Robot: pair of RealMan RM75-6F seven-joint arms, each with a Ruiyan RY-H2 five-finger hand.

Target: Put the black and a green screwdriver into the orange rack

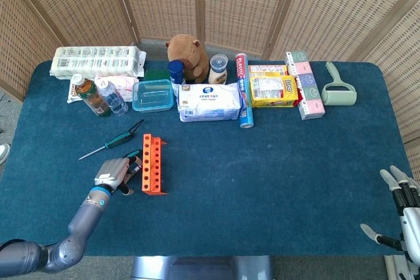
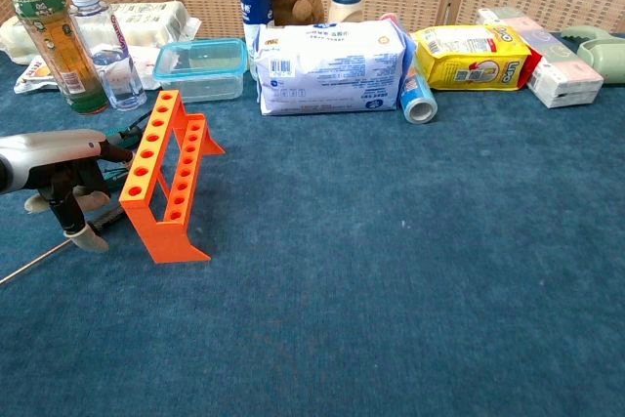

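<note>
Left hand just left of the orange rack, fingers curled around a dark screwdriver whose thin shaft trails low over the blue table | green screwdriver lies flat to the left of the rack's far end, apart from it | right hand at the table's near right corner, fingers spread, holding nothing
</note>
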